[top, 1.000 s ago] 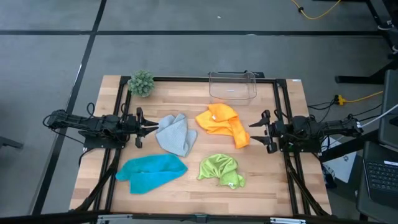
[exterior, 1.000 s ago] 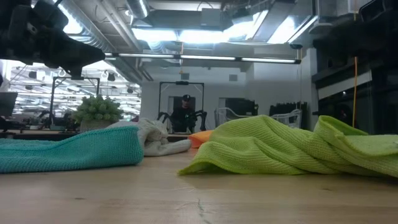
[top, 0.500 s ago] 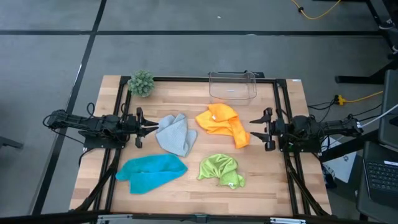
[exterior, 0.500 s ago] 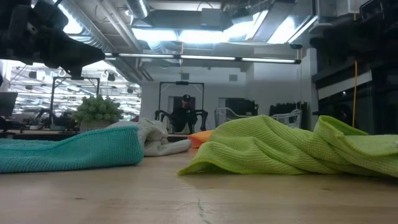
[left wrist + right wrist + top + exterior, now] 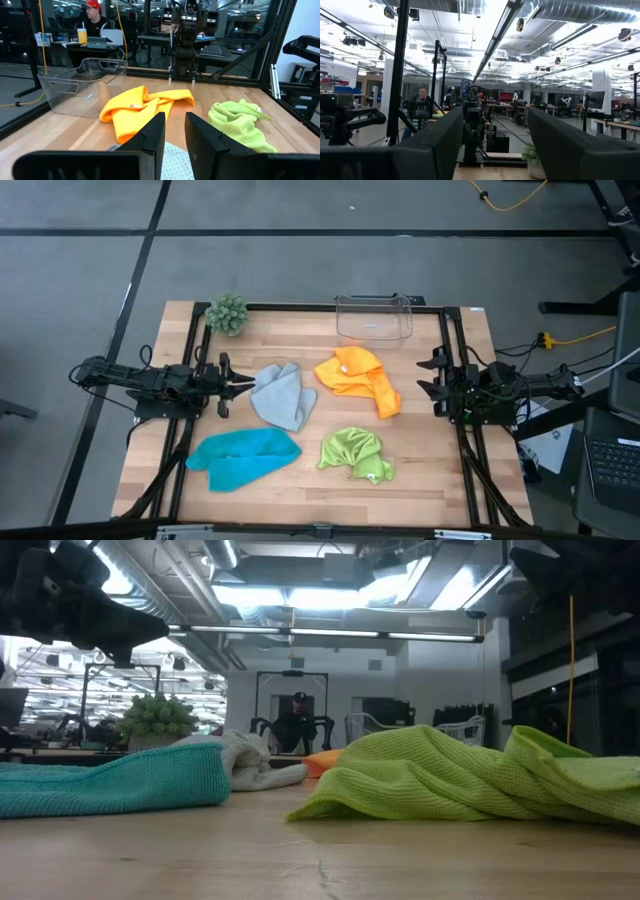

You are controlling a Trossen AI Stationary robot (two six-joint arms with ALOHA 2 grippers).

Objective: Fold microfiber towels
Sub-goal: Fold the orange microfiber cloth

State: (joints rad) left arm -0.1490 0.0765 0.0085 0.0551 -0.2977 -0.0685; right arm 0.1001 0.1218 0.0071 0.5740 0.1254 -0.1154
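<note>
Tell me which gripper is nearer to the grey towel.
Left. The left gripper sits right at the grey towel's edge, apart from it. The right gripper waits at the table's right edge, to the right of the orange towel.

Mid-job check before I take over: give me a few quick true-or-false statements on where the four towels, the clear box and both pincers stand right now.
1. All four towels lie crumpled and unfolded. True: grey towel, orange towel, turquoise towel, green towel.
2. The orange towel is inside the clear box. False: it lies on the wood in front of the box.
3. The left pincer holds the grey towel. False: it sits beside that towel, jaws slightly apart, gripping nothing.
4. The right pincer is open and empty, near the table's right edge. True.
5. The plant stands at the table's rear left corner. True.
</note>
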